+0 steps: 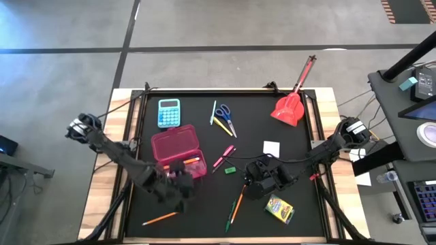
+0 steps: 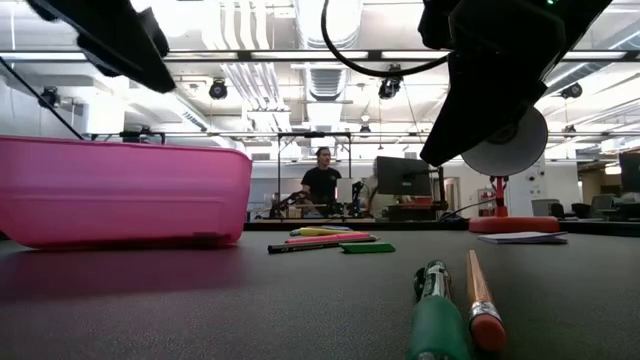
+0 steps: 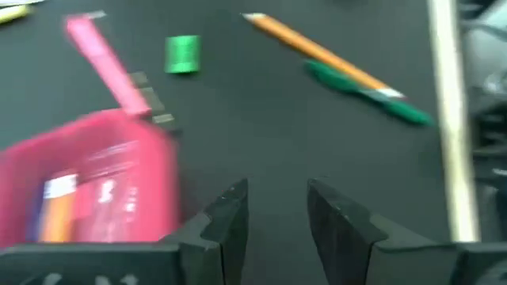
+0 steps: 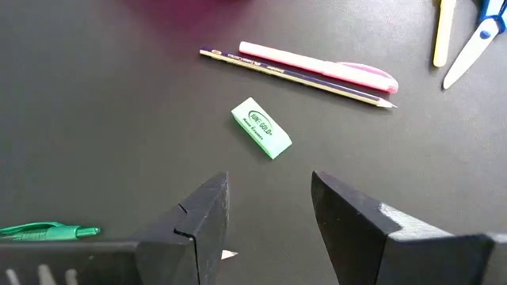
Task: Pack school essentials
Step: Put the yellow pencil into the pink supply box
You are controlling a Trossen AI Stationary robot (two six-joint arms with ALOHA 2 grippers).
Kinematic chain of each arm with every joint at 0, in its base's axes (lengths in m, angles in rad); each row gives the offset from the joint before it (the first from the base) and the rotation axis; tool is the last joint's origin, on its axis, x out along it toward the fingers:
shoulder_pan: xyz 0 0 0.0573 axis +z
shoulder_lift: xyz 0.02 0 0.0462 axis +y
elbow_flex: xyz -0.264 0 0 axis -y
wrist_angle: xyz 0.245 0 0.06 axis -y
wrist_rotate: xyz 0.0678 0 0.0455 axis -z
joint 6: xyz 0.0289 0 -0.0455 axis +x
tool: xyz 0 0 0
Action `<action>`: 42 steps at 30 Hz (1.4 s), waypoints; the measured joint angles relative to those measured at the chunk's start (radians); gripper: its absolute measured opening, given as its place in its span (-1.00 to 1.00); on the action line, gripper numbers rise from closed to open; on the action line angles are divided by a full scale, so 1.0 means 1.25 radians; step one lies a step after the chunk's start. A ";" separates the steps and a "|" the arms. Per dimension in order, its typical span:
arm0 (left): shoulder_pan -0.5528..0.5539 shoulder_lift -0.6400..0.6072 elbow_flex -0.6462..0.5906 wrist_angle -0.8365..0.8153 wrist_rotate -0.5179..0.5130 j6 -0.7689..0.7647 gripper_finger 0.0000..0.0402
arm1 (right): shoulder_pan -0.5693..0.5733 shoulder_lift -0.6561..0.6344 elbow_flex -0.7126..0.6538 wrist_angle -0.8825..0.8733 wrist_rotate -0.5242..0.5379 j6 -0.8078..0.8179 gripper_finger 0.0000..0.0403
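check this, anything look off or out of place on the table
One thing: a red scoop lies at the mat's far right corner, its long handle sticking out past the table edge. It is no stationery. Otherwise pens, scissors and crayon box just lie scattered, nothing spilled or broken.

The left wrist view is motion-blurred: the pink pencil case (image 3: 87, 190) is smeared, its label unreadable and its near side cut off. In the right wrist view the green pen (image 4: 47, 231) and blue-handled scissors (image 4: 475, 36) run off the edges. The high view shows the left gripper (image 1: 182, 178) partly covering the case's near end.
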 joint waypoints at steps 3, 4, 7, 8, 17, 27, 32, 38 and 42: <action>-0.062 0.053 0.003 0.057 0.000 -0.004 -0.44 | 0.000 0.000 0.000 0.000 0.000 0.000 -0.15; -0.084 0.072 0.004 0.064 0.000 -0.011 -0.44 | 0.000 0.000 0.000 0.000 0.000 0.000 -0.15; -0.143 0.125 0.004 0.065 0.001 -0.107 -0.44 | 0.000 0.000 0.000 0.000 0.000 0.000 -0.15; -0.161 0.139 0.004 0.056 0.002 -0.154 -0.44 | 0.000 0.000 0.000 0.001 0.000 0.000 -0.15; -0.269 0.194 0.003 0.012 0.038 -0.344 -0.44 | 0.000 0.000 0.000 0.002 0.001 0.013 -0.15; -0.304 0.229 0.003 -0.098 0.044 -0.401 -0.44 | 0.000 0.000 0.000 0.002 0.001 0.042 -0.15; -0.304 0.239 0.002 -0.104 0.056 -0.405 -0.45 | 0.000 0.000 0.000 0.002 0.001 0.042 -0.15; -0.301 0.244 0.002 -0.101 0.073 -0.406 -0.62 | 0.000 0.000 0.000 0.002 0.001 0.042 -0.15; -0.294 0.247 0.002 -0.099 0.077 -0.404 -0.83 | 0.000 0.000 0.000 0.002 0.001 0.041 -0.15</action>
